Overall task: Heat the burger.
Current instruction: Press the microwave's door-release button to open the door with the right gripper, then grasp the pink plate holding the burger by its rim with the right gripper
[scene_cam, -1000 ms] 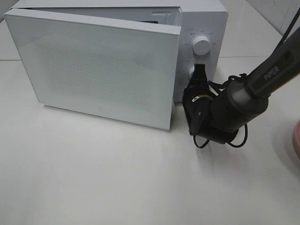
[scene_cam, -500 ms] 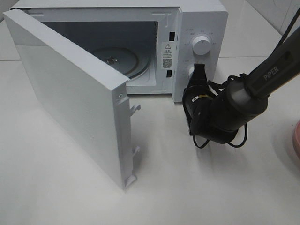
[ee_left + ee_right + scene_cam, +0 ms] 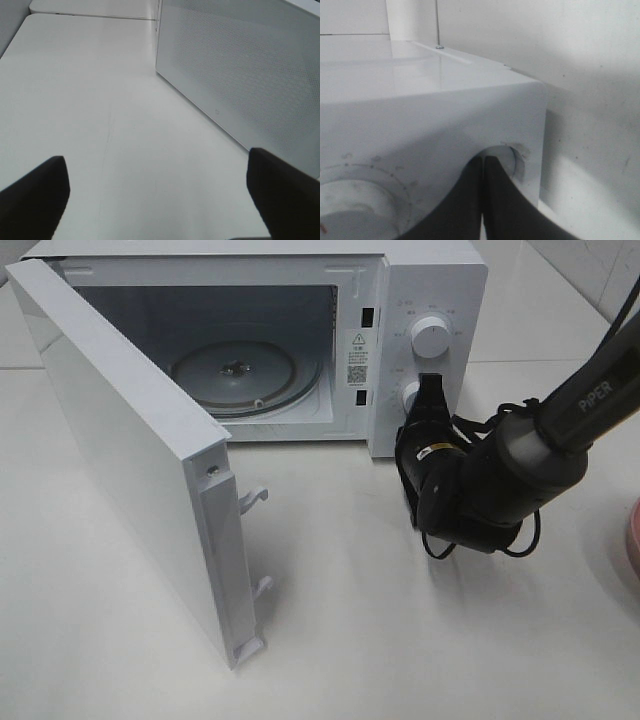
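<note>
The burger is out of view in every frame. A white microwave point(image 3: 440, 280) stands at the back of the table, and its door point(image 3: 130, 460) hangs wide open to the left. Inside lies a bare glass turntable point(image 3: 240, 370). My right gripper point(image 3: 430, 388) is shut, its tips resting against the lower round button point(image 3: 409, 395) of the control panel, below the upper knob point(image 3: 430, 337). The right wrist view shows the closed fingertips point(image 3: 483, 162) on that button point(image 3: 512, 157). My left gripper point(image 3: 160, 200) is open over bare table, beside the door's outer face point(image 3: 240, 70).
A pink plate's rim point(image 3: 634, 540) shows at the right edge of the table. The open door's latch hooks point(image 3: 252, 498) stick out toward the table's middle. The white tabletop point(image 3: 400, 640) spreads in front of the microwave.
The microwave door has swung from nearly closed to wide open, exposing the turntable. My right gripper has stayed at the lower button, with the arm shifted slightly.
</note>
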### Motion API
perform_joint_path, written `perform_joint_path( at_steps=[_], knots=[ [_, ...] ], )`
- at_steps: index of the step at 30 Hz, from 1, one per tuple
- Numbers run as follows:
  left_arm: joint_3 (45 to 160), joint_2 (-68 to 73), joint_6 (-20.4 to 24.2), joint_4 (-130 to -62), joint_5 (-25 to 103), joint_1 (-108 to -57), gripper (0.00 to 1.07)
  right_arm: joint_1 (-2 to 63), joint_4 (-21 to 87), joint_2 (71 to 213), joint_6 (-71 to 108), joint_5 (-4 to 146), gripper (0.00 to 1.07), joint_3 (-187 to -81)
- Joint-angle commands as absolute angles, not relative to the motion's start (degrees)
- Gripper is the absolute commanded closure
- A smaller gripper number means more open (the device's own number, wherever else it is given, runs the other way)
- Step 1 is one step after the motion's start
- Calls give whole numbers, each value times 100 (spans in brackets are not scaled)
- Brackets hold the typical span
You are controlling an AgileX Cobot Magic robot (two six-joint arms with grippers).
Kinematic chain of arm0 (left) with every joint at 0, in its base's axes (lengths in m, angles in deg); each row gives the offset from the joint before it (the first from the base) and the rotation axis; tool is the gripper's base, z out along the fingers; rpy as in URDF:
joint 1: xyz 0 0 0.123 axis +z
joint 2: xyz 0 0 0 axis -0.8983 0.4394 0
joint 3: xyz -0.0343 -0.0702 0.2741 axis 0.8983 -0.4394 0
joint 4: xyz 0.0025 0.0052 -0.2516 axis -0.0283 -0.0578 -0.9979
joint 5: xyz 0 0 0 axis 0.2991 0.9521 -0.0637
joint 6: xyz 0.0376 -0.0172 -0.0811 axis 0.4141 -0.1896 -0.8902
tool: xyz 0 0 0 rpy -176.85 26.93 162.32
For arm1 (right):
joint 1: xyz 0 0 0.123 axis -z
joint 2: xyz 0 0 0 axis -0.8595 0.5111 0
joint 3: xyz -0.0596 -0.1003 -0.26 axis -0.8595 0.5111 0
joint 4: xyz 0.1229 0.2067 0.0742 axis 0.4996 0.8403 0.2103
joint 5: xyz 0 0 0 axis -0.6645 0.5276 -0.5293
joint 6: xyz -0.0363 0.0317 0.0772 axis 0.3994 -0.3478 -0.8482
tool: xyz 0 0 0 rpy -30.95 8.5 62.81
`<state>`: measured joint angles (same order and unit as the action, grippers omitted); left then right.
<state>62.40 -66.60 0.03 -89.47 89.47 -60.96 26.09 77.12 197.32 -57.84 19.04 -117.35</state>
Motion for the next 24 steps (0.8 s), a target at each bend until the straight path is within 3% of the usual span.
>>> perform_joint_path(
  at_steps=[1, 16, 24],
  knots=[
    [6217, -6746, -43, -8942, 8873, -6101, 17, 2569, 7472, 19440, -5739, 1646, 107, -11580],
    [6217, -6746, -43, -8942, 8873, -6101, 17, 2569, 7512, 18580, -4948, 3267, 107, -11025],
    [6217, -6746, -43, -8942, 8873, -6101, 17, 2586, 7529, 17830, -3561, 4379, 107, -10767]
  ],
)
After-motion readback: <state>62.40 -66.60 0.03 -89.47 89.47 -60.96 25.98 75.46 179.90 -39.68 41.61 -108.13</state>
